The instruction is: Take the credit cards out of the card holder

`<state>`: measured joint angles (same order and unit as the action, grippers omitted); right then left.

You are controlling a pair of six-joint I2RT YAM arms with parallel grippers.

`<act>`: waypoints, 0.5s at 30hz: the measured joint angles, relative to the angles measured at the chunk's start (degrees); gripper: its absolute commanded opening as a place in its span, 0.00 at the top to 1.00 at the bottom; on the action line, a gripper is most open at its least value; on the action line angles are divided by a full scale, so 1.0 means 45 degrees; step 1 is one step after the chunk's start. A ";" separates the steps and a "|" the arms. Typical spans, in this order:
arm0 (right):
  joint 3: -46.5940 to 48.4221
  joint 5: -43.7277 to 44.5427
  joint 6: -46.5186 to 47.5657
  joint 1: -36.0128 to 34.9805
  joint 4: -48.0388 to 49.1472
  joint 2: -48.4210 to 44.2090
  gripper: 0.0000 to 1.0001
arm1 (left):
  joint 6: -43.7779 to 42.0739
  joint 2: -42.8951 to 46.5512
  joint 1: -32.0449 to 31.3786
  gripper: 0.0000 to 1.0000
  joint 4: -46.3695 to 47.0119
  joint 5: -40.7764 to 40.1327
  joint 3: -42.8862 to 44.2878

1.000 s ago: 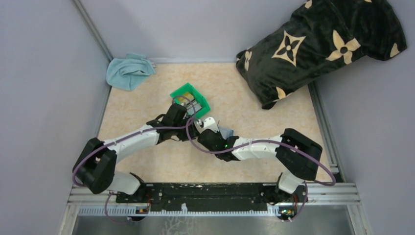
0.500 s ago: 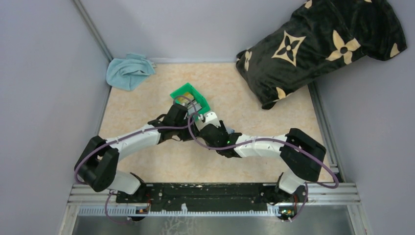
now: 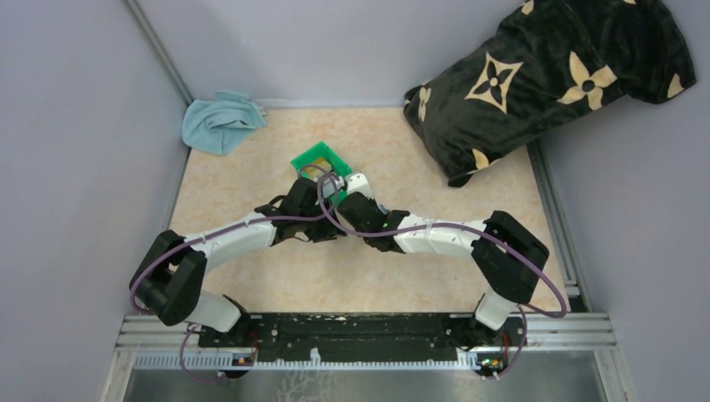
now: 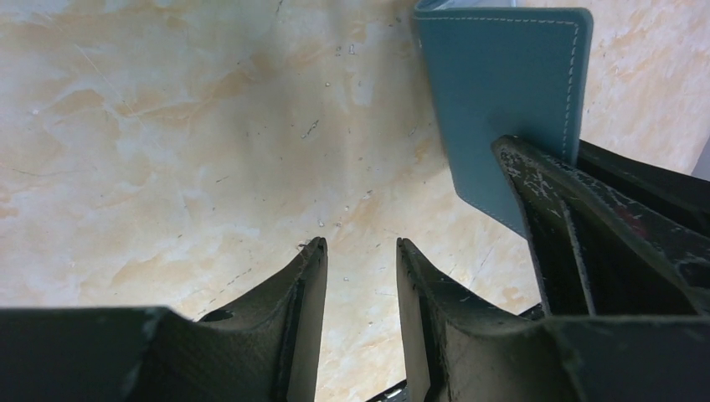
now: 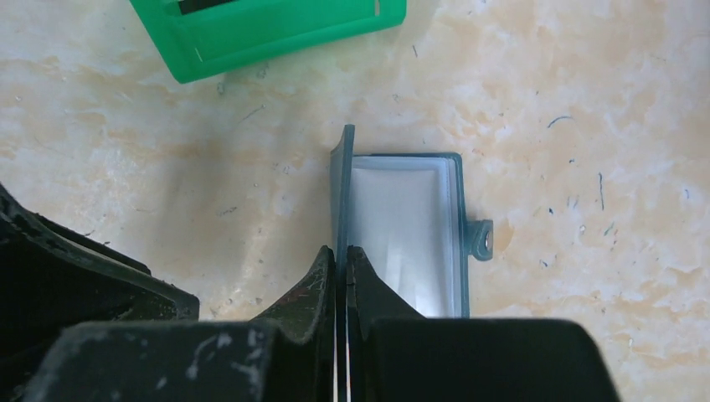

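The card holder (image 5: 402, 226) is a teal-blue wallet lying open on the table, its pale inner side up and its snap tab to the right. My right gripper (image 5: 342, 251) is shut on the wallet's raised left flap, which stands on edge. In the left wrist view the flap's teal outer face (image 4: 502, 92) shows, with a right finger (image 4: 586, 243) against it. My left gripper (image 4: 360, 244) is open and empty just left of it, above bare table. Both grippers meet below the green bin in the top view (image 3: 335, 191). No credit card shows clearly.
A green plastic bin (image 3: 316, 159) stands just beyond the grippers; it also shows in the right wrist view (image 5: 276, 29). A crumpled blue cloth (image 3: 219, 121) lies at the far left corner. A black patterned pillow (image 3: 544, 75) fills the far right.
My right arm has moved up and forward, towards the green bin, so the wallet no longer shows from above. The left arm has barely moved.
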<state>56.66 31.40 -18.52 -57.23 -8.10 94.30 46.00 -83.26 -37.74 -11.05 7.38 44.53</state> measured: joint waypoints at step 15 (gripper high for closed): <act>0.0597 -0.0835 0.0282 -0.0520 -0.0495 0.0738 0.63 | -0.0126 -0.0199 0.0049 0.56 0.0155 -0.0078 -0.0180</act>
<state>59.35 27.64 -17.26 -59.57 -10.33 97.62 45.43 -84.16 -37.52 -10.35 7.03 43.72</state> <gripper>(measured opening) 0.360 0.432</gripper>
